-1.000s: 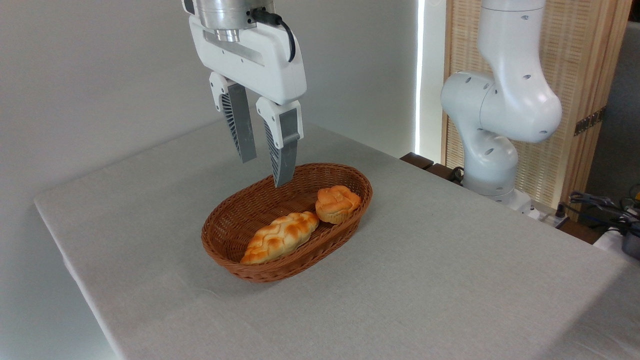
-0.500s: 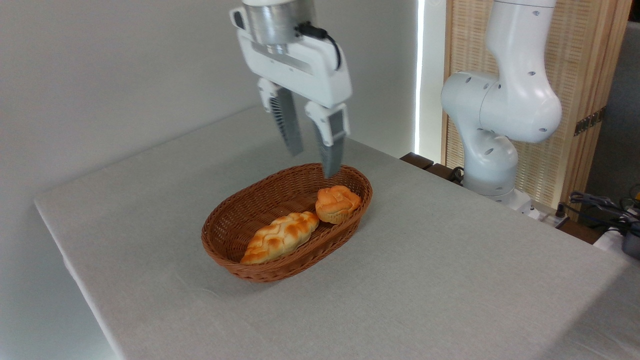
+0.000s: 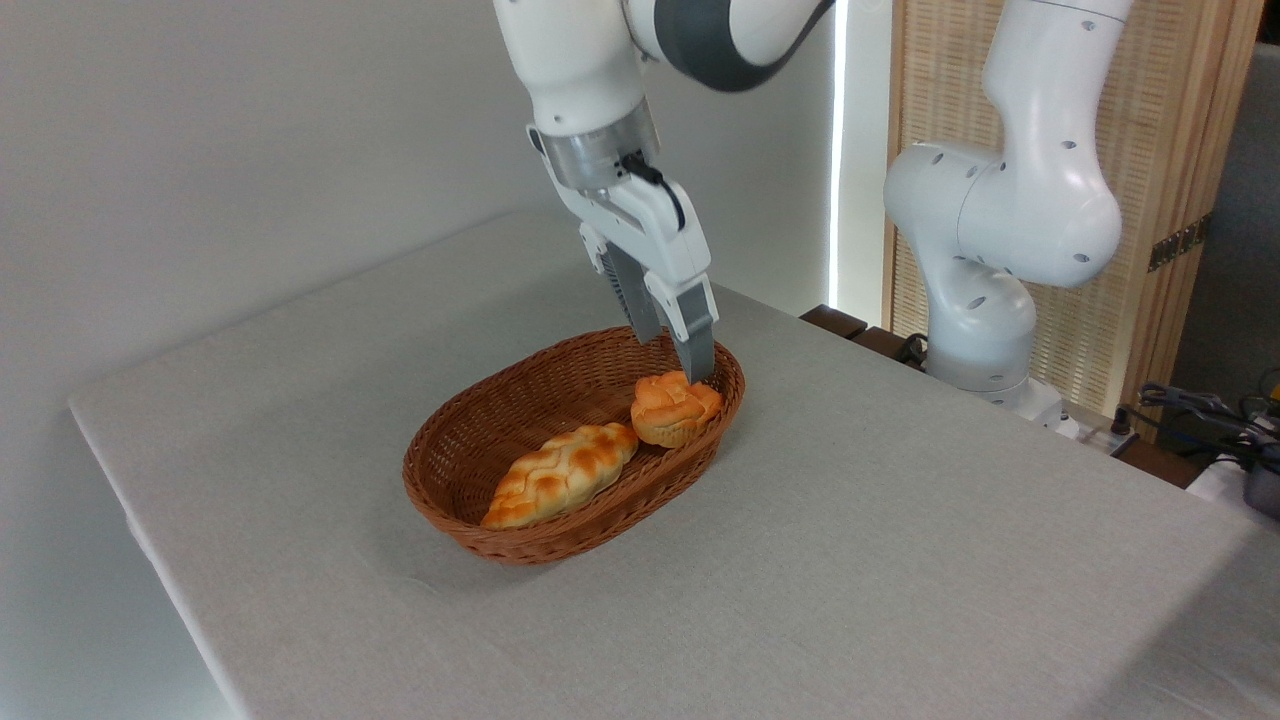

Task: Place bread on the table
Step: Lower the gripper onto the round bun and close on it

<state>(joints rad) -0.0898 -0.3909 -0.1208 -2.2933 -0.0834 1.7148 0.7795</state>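
Now | bread (image 3: 674, 408) upright in basket (image 3: 470, 440), knotted top up | gripper (image 3: 675, 358) fully open, empty, above it

The arm (image 3: 640, 60) (its upper links) runs past the top edge.

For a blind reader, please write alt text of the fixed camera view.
A white robot hand, open, hangs just above a small round bun in a brown wicker basket. A braided loaf lies beside the bun. The basket stands on a grey table.
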